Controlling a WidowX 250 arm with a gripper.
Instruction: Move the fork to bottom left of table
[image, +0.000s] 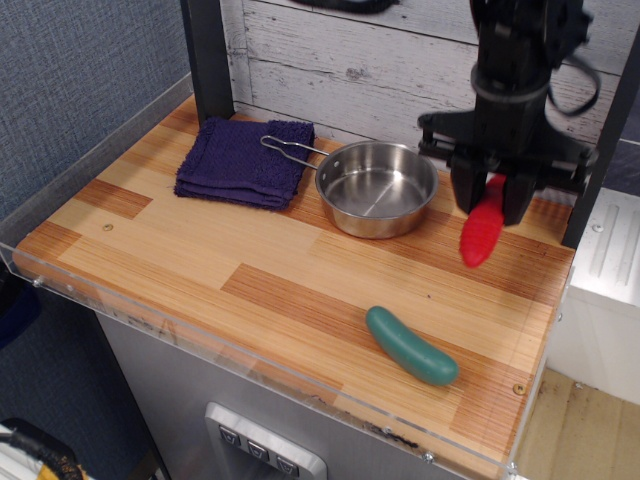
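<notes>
A black gripper (490, 200) at the upper right of the frame has its jaws clamped on the fork (482, 229), whose red ribbed handle hangs down, lifted clear above the right end of the table (200, 260). The tines are hidden between the jaws. A green pickle (411, 345) lies on the wood at lower right. A steel pan (374, 188) sits at centre top, its wire handle resting on a dark blue cloth (243, 160) to its left.

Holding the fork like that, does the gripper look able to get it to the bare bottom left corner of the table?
Probably yes: the gripper holds the fork clear above the table; that corner looks bare.
</notes>
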